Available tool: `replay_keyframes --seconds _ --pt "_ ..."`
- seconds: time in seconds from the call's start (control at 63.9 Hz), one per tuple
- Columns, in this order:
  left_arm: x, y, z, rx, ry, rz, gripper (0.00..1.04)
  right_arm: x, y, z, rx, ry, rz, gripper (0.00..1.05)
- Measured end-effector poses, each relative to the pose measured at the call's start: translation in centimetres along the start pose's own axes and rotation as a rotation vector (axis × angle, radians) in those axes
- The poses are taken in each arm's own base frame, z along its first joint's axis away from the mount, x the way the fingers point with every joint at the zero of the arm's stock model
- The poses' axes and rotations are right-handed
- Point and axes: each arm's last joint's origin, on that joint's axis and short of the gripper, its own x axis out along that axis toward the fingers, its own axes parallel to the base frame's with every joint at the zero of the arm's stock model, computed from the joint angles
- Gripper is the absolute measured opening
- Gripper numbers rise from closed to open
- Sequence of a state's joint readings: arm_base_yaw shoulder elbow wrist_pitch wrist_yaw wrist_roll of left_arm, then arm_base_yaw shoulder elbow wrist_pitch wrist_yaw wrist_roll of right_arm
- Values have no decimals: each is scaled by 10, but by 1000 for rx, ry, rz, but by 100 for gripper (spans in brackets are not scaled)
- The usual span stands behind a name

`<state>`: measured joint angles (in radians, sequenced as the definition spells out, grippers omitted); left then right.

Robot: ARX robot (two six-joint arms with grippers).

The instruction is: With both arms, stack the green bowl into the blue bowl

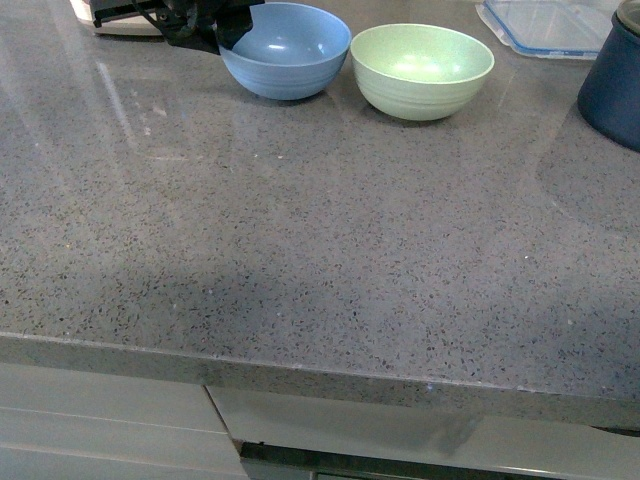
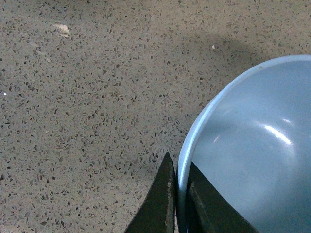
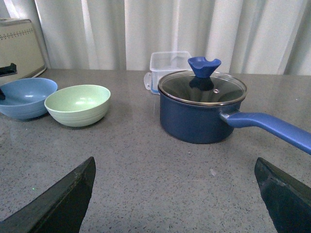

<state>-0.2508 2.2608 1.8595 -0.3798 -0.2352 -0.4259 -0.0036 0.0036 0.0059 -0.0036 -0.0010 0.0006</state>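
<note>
Rim of the blue bowl (image 1: 285,50) sits clamped in the left hand (image 2: 179,166).

Counter (image 1: 300,280) in front of both bowls was bare: wide lane. Green bowl (image 1: 422,70) sat just beside blue bowl (image 1: 285,50), barely a gap between rims. Left gripper (image 2: 180,189) was clamped on blue bowl's far-left rim. Navy pot (image 1: 615,85) stood right of green bowl, passable gap between. Clear container (image 1: 545,25) sat behind-right.
</note>
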Motion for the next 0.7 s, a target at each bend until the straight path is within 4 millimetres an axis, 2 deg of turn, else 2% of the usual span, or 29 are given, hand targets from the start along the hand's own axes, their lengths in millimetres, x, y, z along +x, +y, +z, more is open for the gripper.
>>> replay_keyframes --seconds 0.078,0.172,0.438,0.547,0.704 --pt "0 0 2 -9 -3 -5 4 0 0 0 0 0 0 95" --pt "0 0 5 -8 -12 -14 18 0 0 0 0 0 0 95" --pt "-9 5 18 -8 -73 -8 78 0 0 0 0 0 0 95" --pt "-35 13 26 -25 -121 -17 100 0 0 0 0 0 0 95" --pt "-93 31 27 -26 -182 -29 98 0 0 0 0 0 0 95"
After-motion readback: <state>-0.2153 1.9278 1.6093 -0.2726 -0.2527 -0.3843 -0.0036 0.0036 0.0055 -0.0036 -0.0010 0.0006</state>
